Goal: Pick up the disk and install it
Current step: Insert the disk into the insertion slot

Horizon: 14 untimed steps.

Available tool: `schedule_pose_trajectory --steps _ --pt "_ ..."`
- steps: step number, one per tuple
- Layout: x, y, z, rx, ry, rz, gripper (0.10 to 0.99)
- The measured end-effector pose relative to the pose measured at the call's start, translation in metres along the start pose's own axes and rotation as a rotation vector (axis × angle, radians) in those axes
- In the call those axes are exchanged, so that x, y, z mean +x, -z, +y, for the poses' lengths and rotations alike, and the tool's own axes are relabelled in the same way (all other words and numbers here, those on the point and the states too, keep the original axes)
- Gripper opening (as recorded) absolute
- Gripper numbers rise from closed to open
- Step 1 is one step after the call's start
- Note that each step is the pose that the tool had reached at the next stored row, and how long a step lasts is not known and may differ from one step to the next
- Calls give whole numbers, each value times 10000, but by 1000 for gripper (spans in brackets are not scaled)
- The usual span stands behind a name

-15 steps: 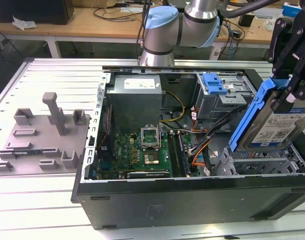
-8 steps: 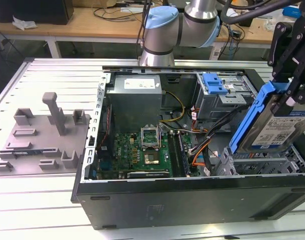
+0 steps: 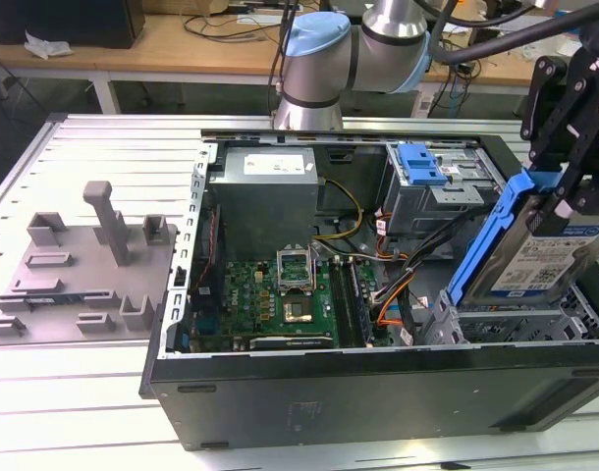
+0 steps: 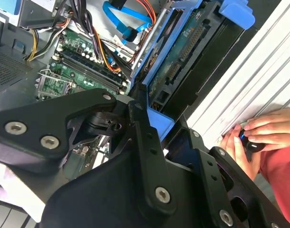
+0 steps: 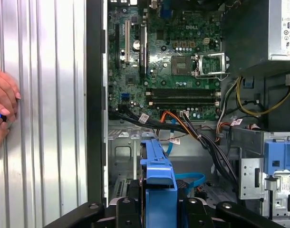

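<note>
disk (image 3: 547, 257) in its blue carrier (image 3: 484, 240) hangs tilted above the drive cage (image 3: 516, 324) at the exterior view's right end of the open computer case (image 3: 378, 397), which lies on the ribbed metal counter (image 3: 74, 392). the robot's hand (image 3: 565, 201) is clamped on the upper end of the disk, closed tight against the carrier. the lower end is close over the cage, and whether it touches cannot be told. the disk is not yet seated. the step in hand appears to be bringing the disk to its bay, and doing it well looks to depend on alignment. the carrier's long edges should run parallel with the cage walls before any push, since a skewed entry could jam the plastic rails. a bundle of black, orange and blue cables (image 5: 192, 130) runs just beside the cage in the first wrist view and should be kept out from under the carrier. the grip sits near one end, so a slow, steady approach would limit swing or slip. the motherboard (image 3: 280, 299) lies well apart. a person's fingers (image 4: 266, 127) rest on the counter beside the case, around a small dark object, near enough to warrant care.
</note>
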<state>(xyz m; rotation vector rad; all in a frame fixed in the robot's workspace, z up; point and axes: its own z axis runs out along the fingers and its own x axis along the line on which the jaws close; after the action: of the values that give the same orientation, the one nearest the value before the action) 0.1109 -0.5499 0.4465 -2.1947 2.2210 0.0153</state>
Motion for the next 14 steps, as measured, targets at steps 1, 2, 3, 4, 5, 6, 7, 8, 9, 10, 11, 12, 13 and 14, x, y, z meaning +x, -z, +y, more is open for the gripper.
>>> schedule_pose_trajectory --steps 1,2,3,4,5,6,7,8,9,10,11,12,13,14 --pt "2 -22 0 1 -2 -6 369" --pt "2 -38 0 1 -4 -4 369" --pt "4 -65 0 0 -4 -5 369" --pt "6 -86 1 0 -5 -3 369" --pt "8 -102 0 1 -4 -6 369" --pt "10 -113 1 1 -4 -6 369" --pt "13 -137 1 1 -5 -4 369" --pt "15 -161 1 1 -5 -5 369" --pt "16 -175 1 1 -4 -5 369" --pt "18 -199 1 0 -4 -4 369" --pt "19 -215 1 0 -4 -4 369" --pt "20 -231 1 0 -4 -4 369" --pt "22 -247 1 0 -4 -4 369" --pt "24 -263 2 0 -4 -4 369"
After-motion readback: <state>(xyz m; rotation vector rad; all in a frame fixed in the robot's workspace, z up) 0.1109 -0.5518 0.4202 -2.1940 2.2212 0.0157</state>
